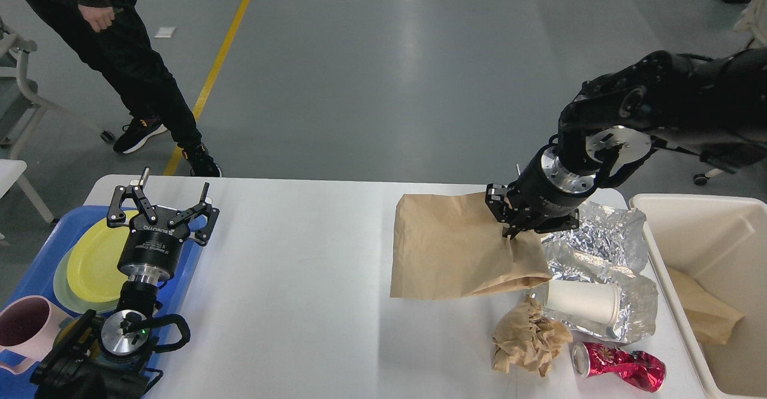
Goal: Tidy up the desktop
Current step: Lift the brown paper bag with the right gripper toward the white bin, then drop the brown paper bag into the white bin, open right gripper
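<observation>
desktop (pixel 299 303): white, rounded corners. at the left edge lay a blue tray (pixel 198 255), partly overhanging. on the right half lay a sheet of crumpled foil (pixel 605 249) with a white paper cup (pixel 581 302) on its side upon it; just in front, a ball of crumpled brown paper (pixel 527 339) and, beside that, a crushed red can (pixel 623 366) near the front edge. a brown paper bag (pixel 449 249) hung tilted over the middle; whether it touched the surface could not be told.
</observation>
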Controlling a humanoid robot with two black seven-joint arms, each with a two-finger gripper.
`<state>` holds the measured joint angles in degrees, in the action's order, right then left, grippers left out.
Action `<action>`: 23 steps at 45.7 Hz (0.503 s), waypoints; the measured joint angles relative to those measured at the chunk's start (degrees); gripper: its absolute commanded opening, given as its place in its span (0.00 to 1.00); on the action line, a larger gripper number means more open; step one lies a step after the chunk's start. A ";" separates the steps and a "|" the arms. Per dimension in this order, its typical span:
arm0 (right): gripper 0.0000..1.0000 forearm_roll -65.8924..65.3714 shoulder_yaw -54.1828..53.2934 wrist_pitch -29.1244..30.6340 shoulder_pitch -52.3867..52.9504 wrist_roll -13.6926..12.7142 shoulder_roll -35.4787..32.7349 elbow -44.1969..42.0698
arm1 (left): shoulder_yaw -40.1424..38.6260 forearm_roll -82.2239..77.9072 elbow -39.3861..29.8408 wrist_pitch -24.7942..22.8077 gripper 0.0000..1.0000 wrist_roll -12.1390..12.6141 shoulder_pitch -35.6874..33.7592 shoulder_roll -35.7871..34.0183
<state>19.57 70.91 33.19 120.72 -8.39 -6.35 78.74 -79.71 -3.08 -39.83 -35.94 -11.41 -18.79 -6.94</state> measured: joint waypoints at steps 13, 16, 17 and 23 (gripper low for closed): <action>0.00 0.04 12.21 10.51 17.95 4.45 -4.65 7.41 | 0.00 0.00 0.02 0.09 0.96 -0.02 0.06 0.00; 0.00 0.03 17.42 11.01 19.91 7.13 -4.77 7.60 | 0.00 0.00 0.02 0.09 0.96 -0.02 0.06 0.00; 0.00 0.02 18.80 11.06 20.27 7.87 -4.78 7.61 | 0.00 0.00 0.02 0.09 0.96 -0.02 0.06 0.00; 0.00 -0.67 24.95 10.63 21.13 10.20 -5.15 7.65 | 0.00 0.00 0.02 0.08 0.96 -0.02 0.02 0.00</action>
<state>18.91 95.87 43.82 141.85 1.81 -11.50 86.39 -79.71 -3.08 -39.81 -35.86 -11.43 -18.77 -6.94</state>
